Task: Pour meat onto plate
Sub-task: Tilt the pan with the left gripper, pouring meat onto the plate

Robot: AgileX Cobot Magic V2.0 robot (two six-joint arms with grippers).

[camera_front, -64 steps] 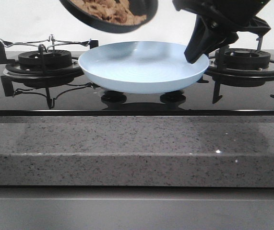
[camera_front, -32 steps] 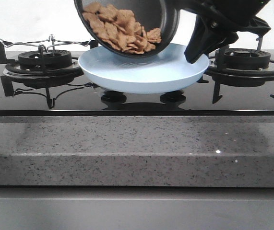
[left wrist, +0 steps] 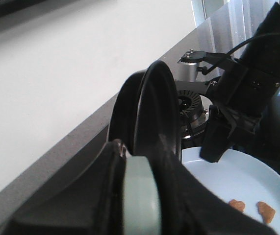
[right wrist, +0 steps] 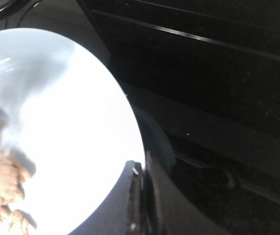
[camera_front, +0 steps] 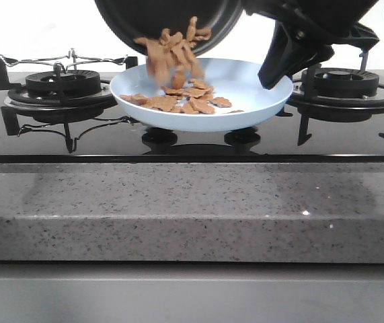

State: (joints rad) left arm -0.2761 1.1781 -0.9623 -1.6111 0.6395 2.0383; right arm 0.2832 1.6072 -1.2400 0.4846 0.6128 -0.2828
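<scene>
The black frying pan (camera_front: 168,20) hangs steeply tilted over the pale blue plate (camera_front: 259,94). Orange-brown meat pieces (camera_front: 175,54) are falling from the pan's lip, and a heap of meat (camera_front: 185,102) lies on the plate's left half. In the left wrist view my left gripper (left wrist: 140,156) is shut on the pan's pale green handle (left wrist: 140,200), with the pan (left wrist: 152,107) seen edge-on. My right gripper (camera_front: 276,74) is shut on the plate's right rim. The right wrist view shows the right gripper (right wrist: 142,171) clamped on the plate (right wrist: 71,122), with meat (right wrist: 2,191) beside it.
The plate is held above the black glass hob between a left burner grate (camera_front: 60,84) and a right burner grate (camera_front: 343,84). Two hob knobs (camera_front: 159,136) sit below the plate. A speckled stone counter edge (camera_front: 192,208) runs along the front.
The pan has tipped further over the plate. The meat that lay in the pan is now spilling out and part of it lies on the plate. The right gripper has not moved.
</scene>
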